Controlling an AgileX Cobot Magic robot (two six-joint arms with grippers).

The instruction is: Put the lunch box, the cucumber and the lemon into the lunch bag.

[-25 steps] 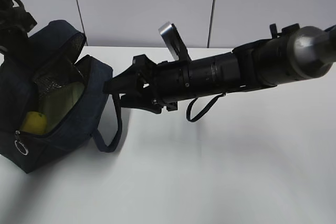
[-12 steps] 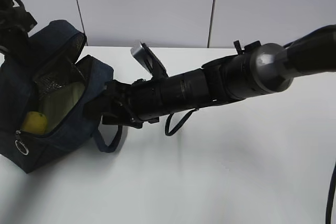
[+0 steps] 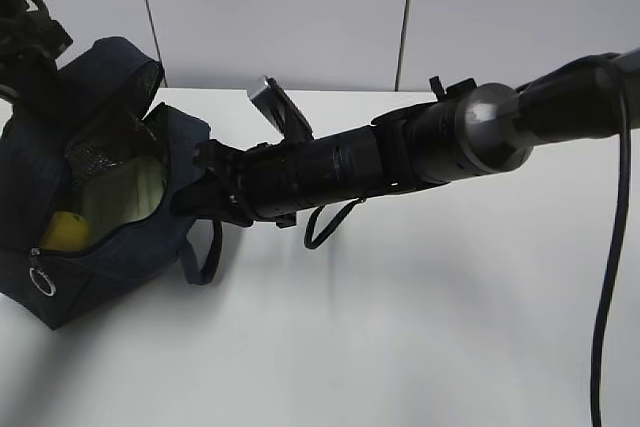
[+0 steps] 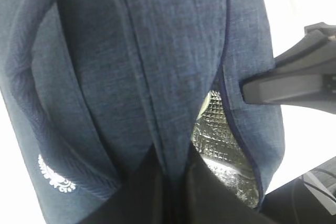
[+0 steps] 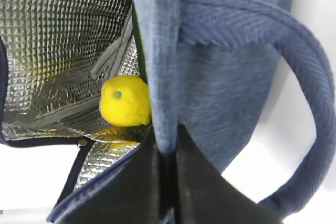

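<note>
The navy lunch bag [image 3: 110, 247] stands open at the table's left. The yellow lemon [image 3: 65, 230] lies inside against the silver lining; the right wrist view shows the lemon [image 5: 126, 100] close up. A pale green surface [image 3: 128, 192] behind it looks like the lunch box lid. The cucumber is hidden. My right gripper [image 5: 165, 142] is shut on the bag's near wall beside a loop handle [image 5: 310, 93]. My left gripper [image 4: 170, 169] is shut on a fold of the bag's [image 4: 157, 66] fabric at the other side of the mouth.
The right arm [image 3: 400, 152] stretches across the white table [image 3: 400, 327] from the right, with a loose cable loop under it. The zipper's ring pull [image 3: 41, 280] hangs at the bag's front corner. A wall stands behind the table.
My right gripper has moved left from beside the bag onto its right wall and shut on the fabric. The bag's mouth is about as wide as before. The left gripper has kept its hold.
</note>
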